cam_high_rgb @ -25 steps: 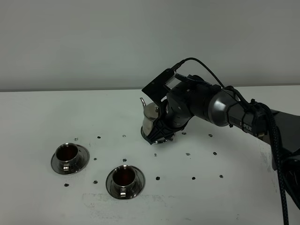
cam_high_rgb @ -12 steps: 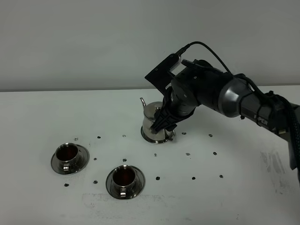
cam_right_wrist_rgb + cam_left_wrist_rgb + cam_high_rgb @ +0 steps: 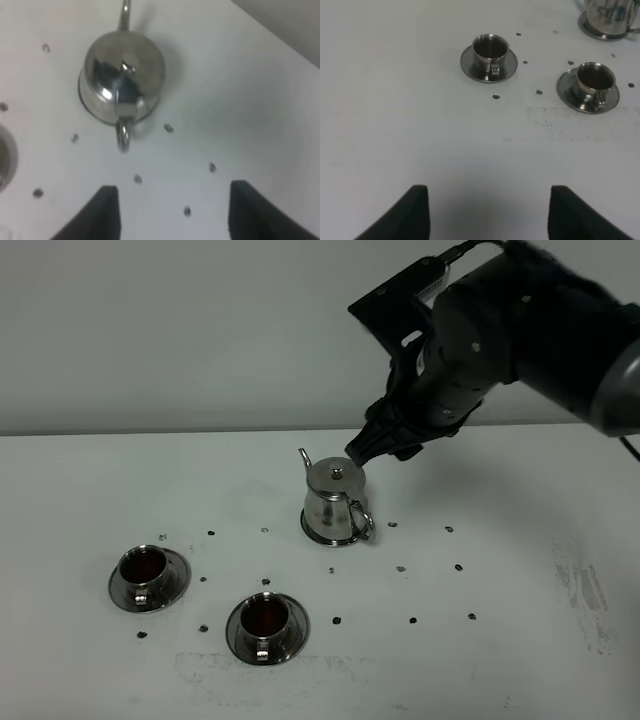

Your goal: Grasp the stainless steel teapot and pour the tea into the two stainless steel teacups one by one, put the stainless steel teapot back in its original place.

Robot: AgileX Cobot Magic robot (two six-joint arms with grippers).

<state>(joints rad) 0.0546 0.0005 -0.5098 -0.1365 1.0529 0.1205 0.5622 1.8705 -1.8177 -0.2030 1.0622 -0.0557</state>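
Note:
The stainless steel teapot (image 3: 335,502) stands upright on its flat steel disc (image 3: 318,534) near the table's middle, spout pointing back left and loop handle front right. My right gripper (image 3: 375,452) hangs open just above and right of the lid, touching nothing. In the right wrist view the teapot (image 3: 123,75) lies below the gripper (image 3: 175,215), its fingers apart and empty. Two steel teacups on saucers, one at the left (image 3: 147,574) and one nearer the front (image 3: 266,624), hold dark liquid. The left gripper (image 3: 487,215) is open and empty, well short of the cups (image 3: 490,50) (image 3: 594,81).
Several small dark specks (image 3: 400,567) are scattered on the white table (image 3: 500,640) around the teapot and cups. A grey wall runs behind the table's back edge. The right arm's bulky wrist (image 3: 500,330) hovers over the back right.
The right gripper has let go of the teapot's handle and risen up and to the right. The teapot stays standing on its disc. The left gripper has not moved.

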